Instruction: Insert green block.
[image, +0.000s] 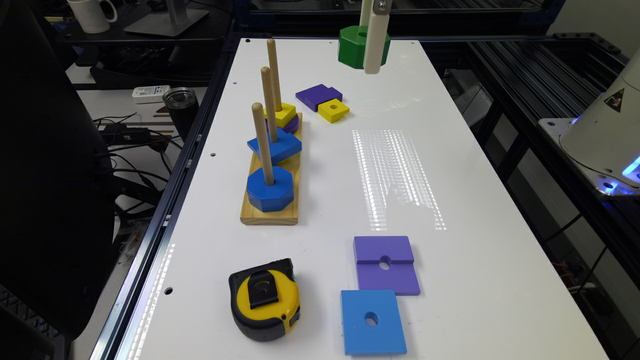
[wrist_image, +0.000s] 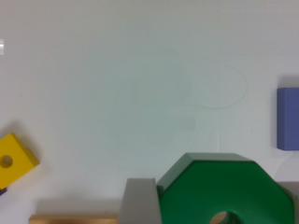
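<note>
Green block (image: 356, 46) pinched in your gripper (image: 376, 60), aloft over table's (image: 480, 260) far end | pegs (image: 263, 142) well apart | risk: hole misses peg tip, block jams or slips from the fingers (wrist_image: 140, 200) | wrong peg: blue octagon (image: 270, 189) marks the match.

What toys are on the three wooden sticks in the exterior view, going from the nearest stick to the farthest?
Blue octagonal block on the nearest peg → blue square block on the middle peg → yellow square block over a purple piece on the farthest peg.
</note>
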